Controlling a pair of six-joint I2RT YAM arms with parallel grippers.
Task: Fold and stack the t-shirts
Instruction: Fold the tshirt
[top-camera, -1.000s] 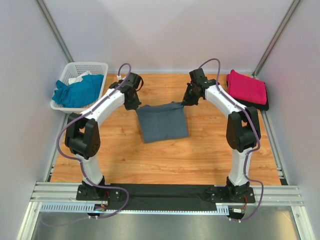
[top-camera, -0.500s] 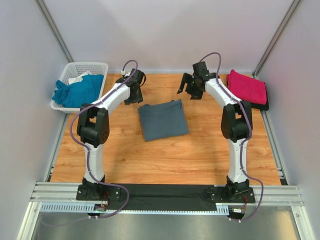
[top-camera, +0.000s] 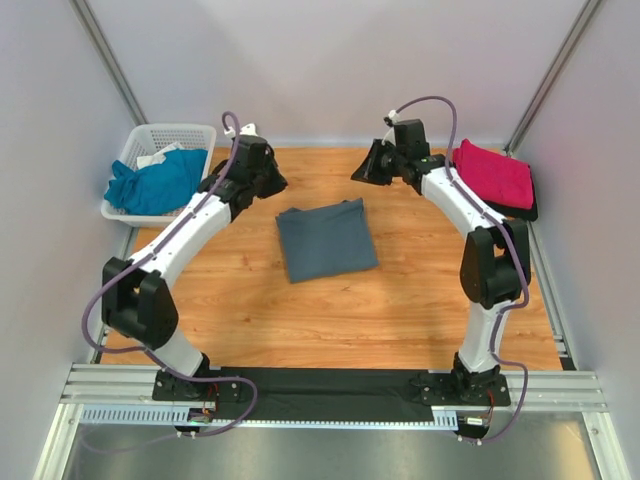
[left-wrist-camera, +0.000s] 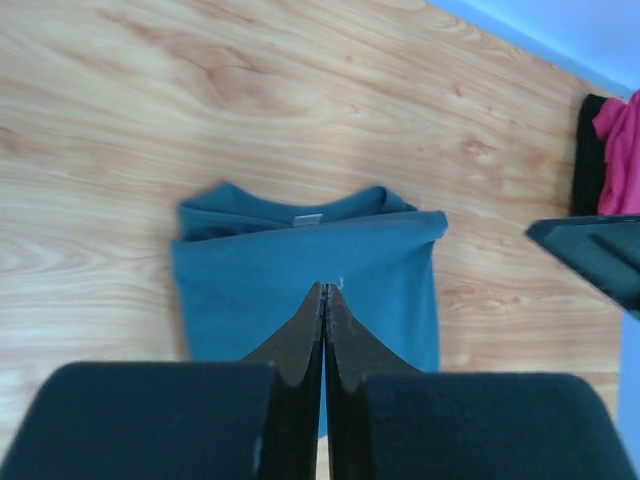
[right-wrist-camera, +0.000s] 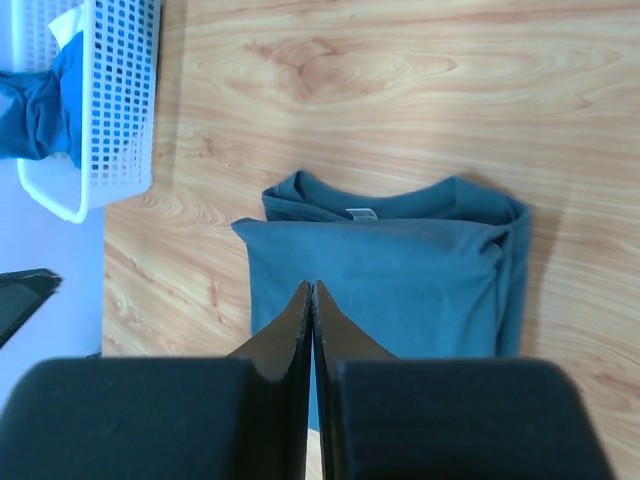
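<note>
A slate-grey t-shirt (top-camera: 326, 240) lies folded in a rectangle on the middle of the wooden table, collar toward the far side; both wrist views look down on it (left-wrist-camera: 300, 265) (right-wrist-camera: 400, 270). My left gripper (top-camera: 268, 183) (left-wrist-camera: 326, 290) hovers above its far left, shut and empty. My right gripper (top-camera: 362, 172) (right-wrist-camera: 312, 288) hovers above its far right, also shut on nothing. A magenta t-shirt (top-camera: 493, 172) lies folded at the far right. A teal t-shirt (top-camera: 155, 182) is bunched in the basket.
The white lattice basket (top-camera: 180, 132) stands at the far left corner, partly over the table edge (right-wrist-camera: 115, 110). A dark cloth (top-camera: 530, 208) lies under the magenta shirt. Grey walls close in the back and sides. A metal rail (top-camera: 330, 385) runs along the near edge.
Both grippers let go of the grey shirt's far edge, opened, lifted away toward the back and shut again. The shirt now lies flat and still.
</note>
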